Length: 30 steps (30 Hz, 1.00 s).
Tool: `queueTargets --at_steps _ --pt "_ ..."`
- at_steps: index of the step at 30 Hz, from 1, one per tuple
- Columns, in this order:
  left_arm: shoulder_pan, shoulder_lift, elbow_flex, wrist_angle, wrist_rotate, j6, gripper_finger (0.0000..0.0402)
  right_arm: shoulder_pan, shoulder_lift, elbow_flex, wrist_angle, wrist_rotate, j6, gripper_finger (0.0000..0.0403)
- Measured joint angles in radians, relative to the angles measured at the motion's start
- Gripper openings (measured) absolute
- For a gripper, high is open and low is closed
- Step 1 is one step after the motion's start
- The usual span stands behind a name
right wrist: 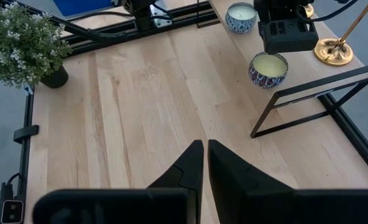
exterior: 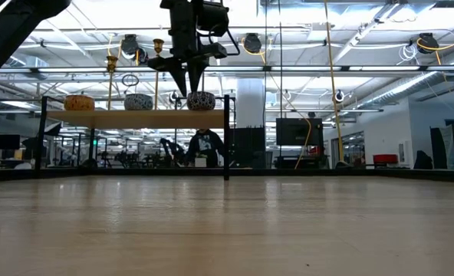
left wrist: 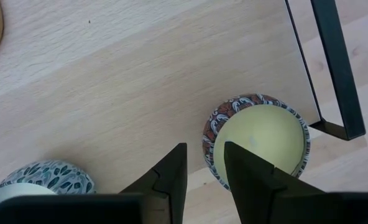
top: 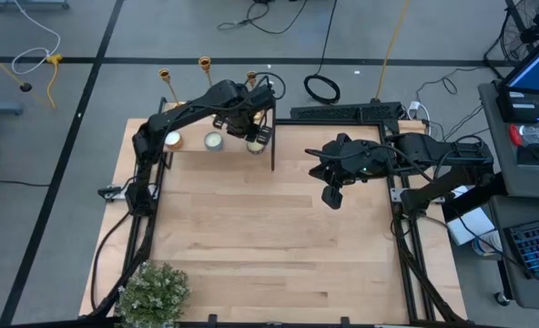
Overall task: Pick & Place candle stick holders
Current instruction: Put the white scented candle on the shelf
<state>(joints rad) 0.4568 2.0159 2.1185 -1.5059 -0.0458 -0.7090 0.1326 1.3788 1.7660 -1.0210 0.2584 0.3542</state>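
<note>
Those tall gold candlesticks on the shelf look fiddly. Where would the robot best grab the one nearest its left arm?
Probably the thin stem of the candlestick, approached level from the table side. It stands upright; the stem is narrow enough for the fingers, while the flared base is wide and flat. The left end effector hangs over a candle beside it.

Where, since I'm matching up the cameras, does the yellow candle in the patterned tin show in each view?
High view: yellow candle on the far shelf, partly under the left gripper.
Low view: rightmost tin on the shelf.
Left wrist view: just beyond the fingers.
Right wrist view: far off, beneath the other arm.
Shared landmark: the black shelf frame beside it.
</note>
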Motion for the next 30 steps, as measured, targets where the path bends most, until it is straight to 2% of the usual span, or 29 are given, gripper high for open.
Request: queueTargets --at_steps 30 --pt "-0.01 -0.001 -0.02 0.007 0.002 0.009 0.0113 0.0 0.0 0.0 0.008 0.002 0.0 0.0018"
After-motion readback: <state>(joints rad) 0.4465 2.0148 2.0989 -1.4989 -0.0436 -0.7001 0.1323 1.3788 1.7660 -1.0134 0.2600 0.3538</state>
